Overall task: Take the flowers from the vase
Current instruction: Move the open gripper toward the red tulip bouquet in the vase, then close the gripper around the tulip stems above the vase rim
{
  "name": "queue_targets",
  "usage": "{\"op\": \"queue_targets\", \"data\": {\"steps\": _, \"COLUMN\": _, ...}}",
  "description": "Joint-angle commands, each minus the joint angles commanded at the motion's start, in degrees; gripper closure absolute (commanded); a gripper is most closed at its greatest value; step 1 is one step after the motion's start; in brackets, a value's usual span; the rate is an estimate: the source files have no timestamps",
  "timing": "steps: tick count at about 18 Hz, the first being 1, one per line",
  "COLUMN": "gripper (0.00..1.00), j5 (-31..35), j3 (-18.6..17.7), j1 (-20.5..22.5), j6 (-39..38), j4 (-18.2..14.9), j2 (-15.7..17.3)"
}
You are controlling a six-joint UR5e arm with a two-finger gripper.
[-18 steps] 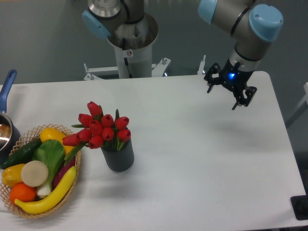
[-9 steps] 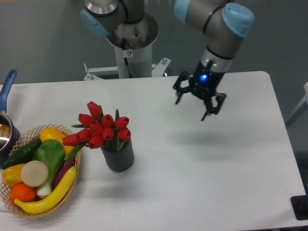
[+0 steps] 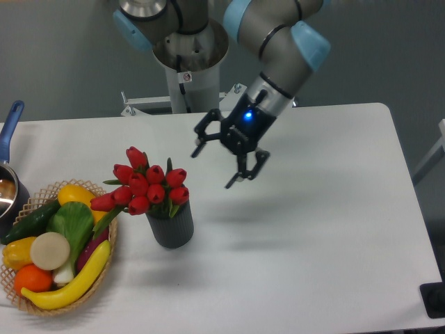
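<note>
Your fingers (image 3: 217, 165) are spread wide apart with nothing between them, one black tip to the upper left and the other lower right, hanging in the air above the bench (image 3: 313, 229) and not touching anything. A blue light glows on the wrist just behind them. Take the vase (image 3: 171, 223) as your landmark: the fingers sit up and to the right of it, near but clearly apart. The flowers (image 3: 144, 186) stand in the vase's mouth, their red buds leaning up and to the left over its rim, with a few green leaves showing among them. The vase itself stands upright on the bench. Just left of the vase, you have a wicker basket (image 3: 42, 306) holding plastic vegetables and fruit, among them a yellow banana (image 3: 69, 284) and an orange (image 3: 33, 279). Farther left of the vase, at the frame's edge, a pot with a blue handle (image 3: 12, 121) is partly cut off.
</note>
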Motion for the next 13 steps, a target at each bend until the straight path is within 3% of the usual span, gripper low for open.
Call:
{"op": "queue_targets", "data": {"steps": 3, "gripper": 0.00, "j5": -3.70, "j3": -0.36, "j1": -0.70, "j6": 0.53, "j4": 0.44, "j2": -0.26}}
{"op": "queue_targets", "data": {"steps": 5, "gripper": 0.00, "j5": -5.55, "j3": -0.27, "j1": -1.23, "j6": 0.53, "j4": 2.71, "j2": -1.22}}
{"op": "queue_targets", "data": {"steps": 8, "gripper": 0.00, "j5": -5.91, "j3": -0.18, "j1": -2.55, "j6": 0.44, "j4": 6.67, "j2": -3.34}}
{"op": "queue_targets", "data": {"steps": 13, "gripper": 0.00, "j5": -6.35, "j3": 0.61, "j1": -3.87, "j6": 0.35, "j4": 8.53, "j2": -6.24}}
